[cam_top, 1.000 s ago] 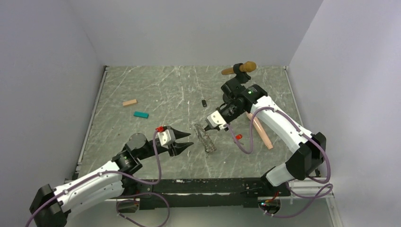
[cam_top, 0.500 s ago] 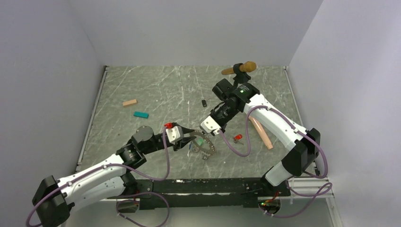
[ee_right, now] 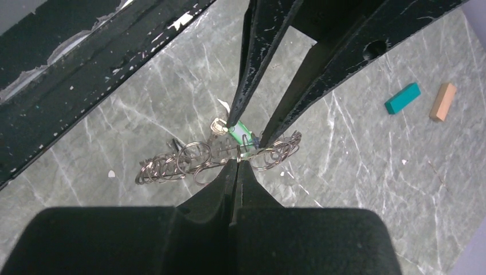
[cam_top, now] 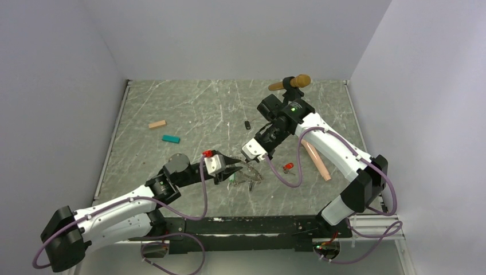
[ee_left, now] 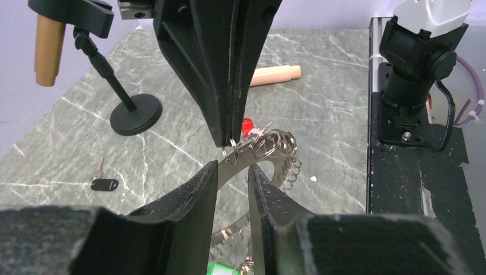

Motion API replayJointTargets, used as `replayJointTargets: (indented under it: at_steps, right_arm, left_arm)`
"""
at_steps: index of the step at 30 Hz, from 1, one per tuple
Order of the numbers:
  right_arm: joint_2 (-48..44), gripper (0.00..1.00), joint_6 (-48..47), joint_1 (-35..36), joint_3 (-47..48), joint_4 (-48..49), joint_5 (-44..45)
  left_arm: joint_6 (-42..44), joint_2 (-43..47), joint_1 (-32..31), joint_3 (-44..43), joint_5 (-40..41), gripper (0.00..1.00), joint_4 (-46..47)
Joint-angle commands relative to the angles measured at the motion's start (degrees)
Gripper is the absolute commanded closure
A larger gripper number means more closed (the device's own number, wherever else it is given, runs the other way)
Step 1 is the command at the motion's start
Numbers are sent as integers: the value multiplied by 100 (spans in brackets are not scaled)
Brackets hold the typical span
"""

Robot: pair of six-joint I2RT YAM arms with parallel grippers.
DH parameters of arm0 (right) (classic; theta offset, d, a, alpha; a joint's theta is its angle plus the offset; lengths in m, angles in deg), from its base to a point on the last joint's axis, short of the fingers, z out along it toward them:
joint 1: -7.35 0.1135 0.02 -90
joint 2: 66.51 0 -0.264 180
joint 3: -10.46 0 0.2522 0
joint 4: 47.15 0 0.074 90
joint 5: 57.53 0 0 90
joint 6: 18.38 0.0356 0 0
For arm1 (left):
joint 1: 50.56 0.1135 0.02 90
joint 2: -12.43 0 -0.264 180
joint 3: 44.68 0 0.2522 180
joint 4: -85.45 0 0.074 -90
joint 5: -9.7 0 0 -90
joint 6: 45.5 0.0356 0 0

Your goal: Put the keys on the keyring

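The keyring, above the worktop well nearer than the stand, is pinched by the closed right claw, likely to steady a link, while the left claw, fingers slightly apart, is above the green key; whether it grips cannot be told.

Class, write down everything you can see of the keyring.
The keyring is a limp chain of thin grey wire loops, seemingly metal, stretched out crookedly near the front middle of the table. The right gripper is shut on its mid-section. The left gripper, open, straddles it there, a green-tagged key below its fingers. It is lifted.
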Motion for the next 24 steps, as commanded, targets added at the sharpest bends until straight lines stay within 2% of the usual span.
replayJointTargets:
  at_steps: [1,15,18,20,24]
  right_arm:
    - [-64,100,354,20,247,175,-394]
    - [-235,100,958,24,61,466,-564]
    - [-278,100,1088,24,8,544,-631]
    - [-301,100,1206,24,-49,618,-643]
    - [-374,100,1603,19,-145,827,-594]
  left_arm:
    - [-111,-130,-149,-127,43,69,443]
    - [-136,-318,-329,-357,373,80,227]
    - [-157,-352,-347,-407,430,87,168]
    - [-156,-363,-351,-449,455,100,89]
    - [-147,-306,-360,-583,568,100,-345]
